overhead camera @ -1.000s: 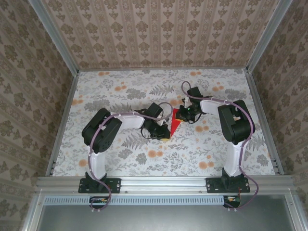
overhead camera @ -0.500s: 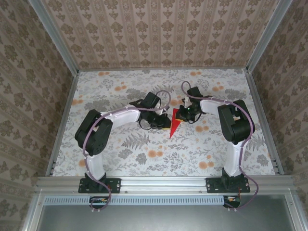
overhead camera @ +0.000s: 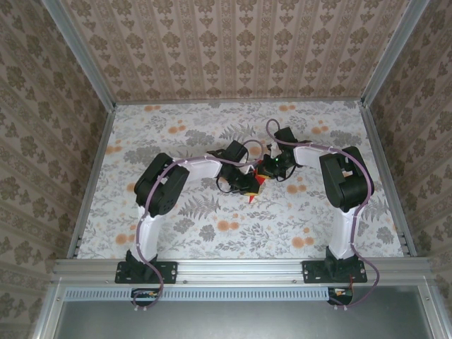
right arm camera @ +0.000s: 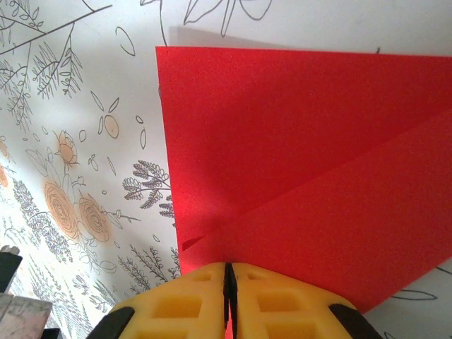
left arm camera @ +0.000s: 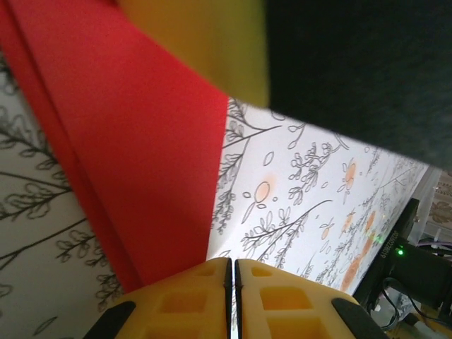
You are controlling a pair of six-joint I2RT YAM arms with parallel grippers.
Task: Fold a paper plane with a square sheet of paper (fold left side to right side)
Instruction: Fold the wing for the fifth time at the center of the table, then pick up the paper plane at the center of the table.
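Against half a second ago, the left arm [overhead camera: 169,185] has swung toward the middle of the top view. Its elbow sits further right, and its left gripper [left arm camera: 232,263] has slid over the red paper [right arm camera: 296,134]. Earlier the paper showed as a long, narrow, pointed shape just right of that gripper. Now some red shows between the two grippers, a little below the centre of the frame, and a pointed red tip below the left gripper. The right arm [overhead camera: 345,185] and the right gripper [right arm camera: 227,267] have not shifted.

The paper is plain bright red and lies flat on the flowered counter [overhead camera: 318,226]. In the right wrist view it takes up the right and middle of the frame, with a straight left edge and a sharp corner at the upper left. A second layer crosses the lower right, its edge running diagonally from the fingertips to the right border. In the left wrist view a broad red panel fills the upper left, and a narrower strip of red peeks out along its left side.

Each gripper has its yellow fingers pressed together with only a thin seam between them. The tips rest right at the paper. We cannot tell whether either pinches an edge or merely lies on it.

We count one piece of red paper, two arms and two grippers.
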